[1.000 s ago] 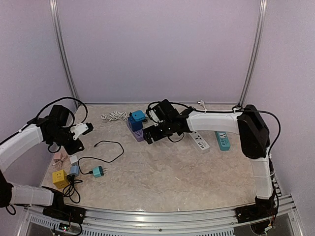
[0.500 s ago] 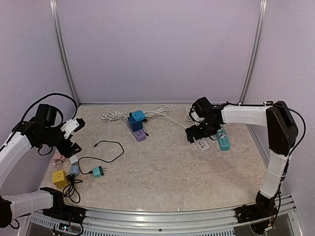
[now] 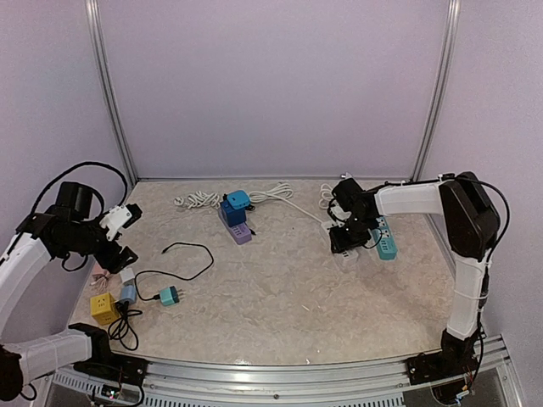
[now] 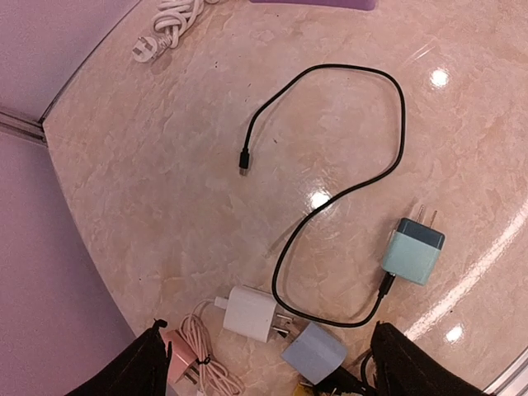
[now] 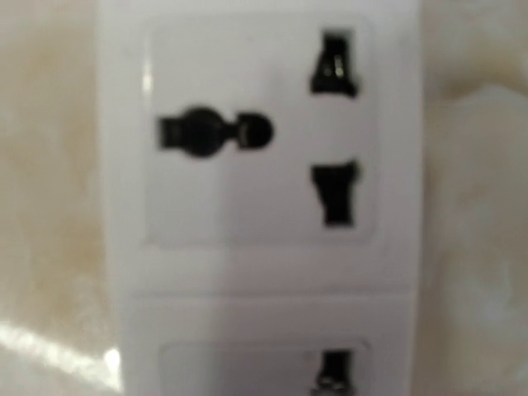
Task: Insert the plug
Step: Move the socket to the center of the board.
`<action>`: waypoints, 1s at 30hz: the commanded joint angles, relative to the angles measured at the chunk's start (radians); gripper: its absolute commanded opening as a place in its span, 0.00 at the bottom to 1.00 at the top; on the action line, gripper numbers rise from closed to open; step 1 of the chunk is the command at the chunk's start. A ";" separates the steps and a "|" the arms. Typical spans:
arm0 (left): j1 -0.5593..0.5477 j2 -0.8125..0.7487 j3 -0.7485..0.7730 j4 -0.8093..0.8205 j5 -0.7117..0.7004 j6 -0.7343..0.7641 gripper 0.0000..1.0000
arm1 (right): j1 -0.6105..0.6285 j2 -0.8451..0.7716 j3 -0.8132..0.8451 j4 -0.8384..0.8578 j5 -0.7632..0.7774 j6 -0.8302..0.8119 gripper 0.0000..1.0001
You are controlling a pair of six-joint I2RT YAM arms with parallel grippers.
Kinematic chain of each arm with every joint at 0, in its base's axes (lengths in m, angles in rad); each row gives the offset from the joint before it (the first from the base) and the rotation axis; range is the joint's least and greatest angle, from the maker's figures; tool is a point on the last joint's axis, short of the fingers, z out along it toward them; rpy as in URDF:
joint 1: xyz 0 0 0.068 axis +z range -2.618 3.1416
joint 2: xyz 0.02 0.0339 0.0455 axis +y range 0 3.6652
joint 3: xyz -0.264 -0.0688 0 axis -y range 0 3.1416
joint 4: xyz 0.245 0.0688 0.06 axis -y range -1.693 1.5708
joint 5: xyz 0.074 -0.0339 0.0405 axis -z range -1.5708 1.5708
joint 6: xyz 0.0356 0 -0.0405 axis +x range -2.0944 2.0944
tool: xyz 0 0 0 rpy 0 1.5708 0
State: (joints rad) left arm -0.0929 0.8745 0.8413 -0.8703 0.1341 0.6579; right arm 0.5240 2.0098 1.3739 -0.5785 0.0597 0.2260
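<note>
My left gripper (image 4: 268,373) hangs open above a cluster of plugs at the table's left side, holding nothing. Below it lie a white plug (image 4: 252,313), a blue-grey plug (image 4: 318,353) and a pink plug (image 4: 180,359) with a coiled cord. A teal plug (image 4: 412,252) on a black cable (image 4: 388,148) lies a little to the right. My right gripper (image 3: 346,238) is pressed down close over the white power strip (image 5: 256,165). One of the strip's sockets fills the right wrist view, and the fingers do not show there.
A purple power strip (image 3: 237,231) carrying blue cube adapters (image 3: 234,206) lies at the back centre. A teal power strip (image 3: 386,242) lies beside the white one. A yellow cube (image 3: 103,308) sits at front left. White cords (image 3: 197,200) lie along the back wall.
My right arm swung from the purple strip to the right and came down over the white power strip. My left gripper opened and drew back to the left.
</note>
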 commanded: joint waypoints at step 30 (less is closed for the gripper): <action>0.166 0.022 -0.049 -0.047 -0.007 0.029 0.83 | 0.596 -0.043 0.073 -0.011 -0.473 0.129 1.00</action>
State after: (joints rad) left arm 0.0662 0.9051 0.8078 -0.9001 0.1154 0.6811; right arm 1.0782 1.9858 1.3594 -0.4713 -0.3664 0.4232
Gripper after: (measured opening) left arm 0.827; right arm 0.988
